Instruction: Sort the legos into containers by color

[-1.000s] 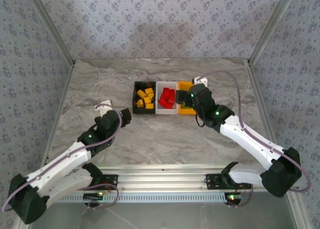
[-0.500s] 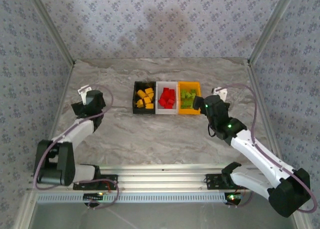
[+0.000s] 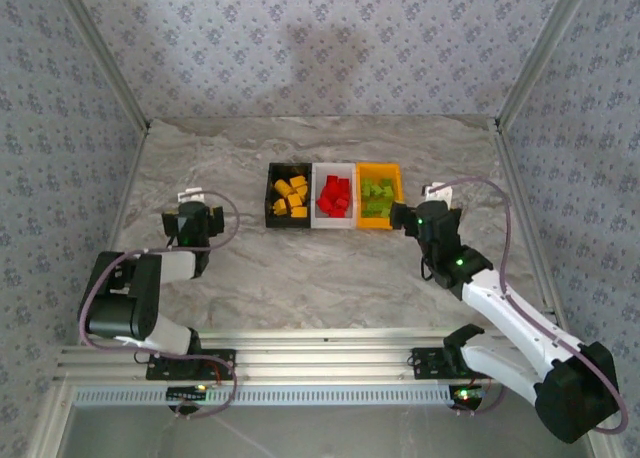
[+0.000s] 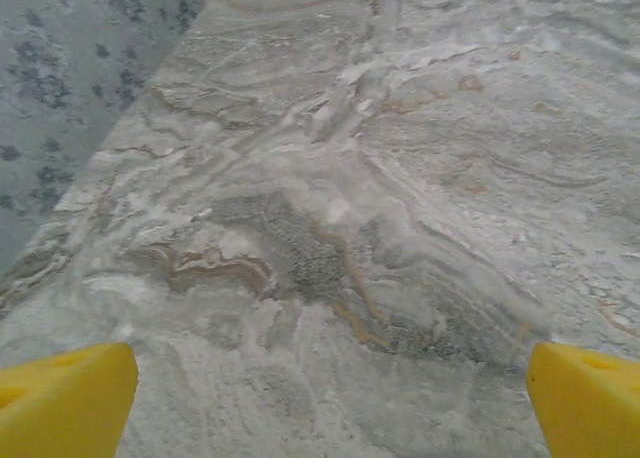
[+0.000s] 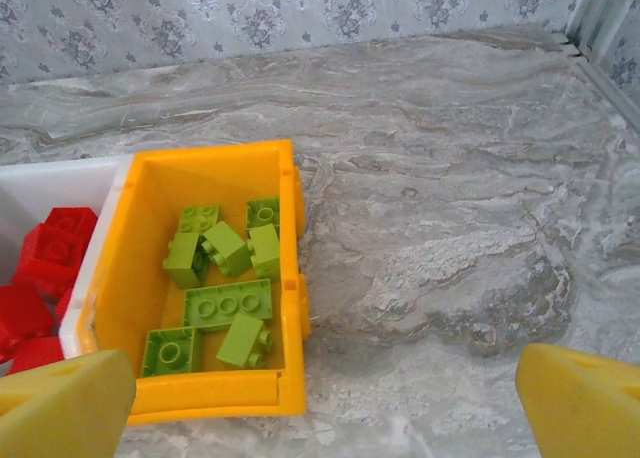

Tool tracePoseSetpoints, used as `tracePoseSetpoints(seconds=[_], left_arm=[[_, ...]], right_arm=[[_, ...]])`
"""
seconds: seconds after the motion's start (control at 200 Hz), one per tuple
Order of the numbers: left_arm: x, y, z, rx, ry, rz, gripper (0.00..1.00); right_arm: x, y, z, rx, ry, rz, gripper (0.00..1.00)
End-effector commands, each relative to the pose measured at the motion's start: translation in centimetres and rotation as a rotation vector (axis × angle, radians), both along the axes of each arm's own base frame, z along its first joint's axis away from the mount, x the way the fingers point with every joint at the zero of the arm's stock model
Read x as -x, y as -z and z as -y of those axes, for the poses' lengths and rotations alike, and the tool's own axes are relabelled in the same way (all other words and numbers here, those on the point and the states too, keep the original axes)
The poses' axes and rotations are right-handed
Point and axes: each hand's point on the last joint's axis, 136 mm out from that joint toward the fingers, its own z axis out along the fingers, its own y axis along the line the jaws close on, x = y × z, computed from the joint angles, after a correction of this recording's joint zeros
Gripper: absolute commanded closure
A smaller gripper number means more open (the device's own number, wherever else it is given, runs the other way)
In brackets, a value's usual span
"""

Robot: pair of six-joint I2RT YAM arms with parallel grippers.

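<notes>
Found the light, stiff, slick bricks (image 3: 335, 195) lying sorted by color in the three bins (image 3: 333, 165) mid-counter (image 3: 300, 268), best pinched across flat sides, with left hand (image 4: 328, 398) and right hand (image 5: 322, 403) both wide open, empty.

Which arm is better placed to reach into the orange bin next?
Right. The right arm sits just beside the orange bin with its jaws open; the left arm is far off, over the marble tabletop near its left edge.
</notes>
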Motion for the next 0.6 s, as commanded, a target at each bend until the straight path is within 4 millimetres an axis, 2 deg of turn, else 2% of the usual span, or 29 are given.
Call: tracePoseSetpoints(seconds=[0.0, 0.05, 0.08, 0.125, 0.21, 0.275, 0.365, 0.475, 0.595], left_arm=[[-1.3, -1.4, 0.5, 0.085, 0.096, 0.161, 0.01], [-1.4, -1.6, 0.4, 0.092, 0.087, 0.158, 0.00], [-1.4, -0.9, 0.3, 0.099, 0.077, 0.098, 0.00], [-1.5, -1.4, -0.2, 0.093, 0.060, 0.154, 0.00], [-1.1, -1.3, -0.9, 0.097, 0.012, 0.145, 0.00], [-1.1, -1.3, -0.8, 0.098, 0.013, 0.135, 0.00], [-1.1, -1.3, -0.8, 0.098, 0.018, 0.137, 0.00], [-1.1, -1.3, -0.8, 0.097, 0.019, 0.139, 0.00], [-1.2, -1.3, -0.7, 0.097, 0.024, 0.139, 0.00]], right_arm=[[-0.6, -0.6, 1.3, 0.046, 0.018, 0.044, 0.00], [-0.7, -0.6, 2.3, 0.051, 0.050, 0.049, 0.00], [-0.8, -0.7, 3.1, 0.054, 0.073, 0.054, 0.00], [-1.0, -1.0, 4.2, 0.067, 0.101, 0.073, 0.00], [-1.2, -0.9, 7.1, 0.132, 0.180, 0.097, 0.00], [-1.2, 0.2, 9.8, 0.156, 0.268, 0.093, 0.00], [-1.6, 2.1, 12.2, 0.147, 0.293, 0.094, 0.00], [-2.9, 3.9, 12.9, 0.067, 0.247, 0.149, 0.00], [-5.1, 6.1, 11.8, 0.105, 0.144, 0.118, 0.00]])
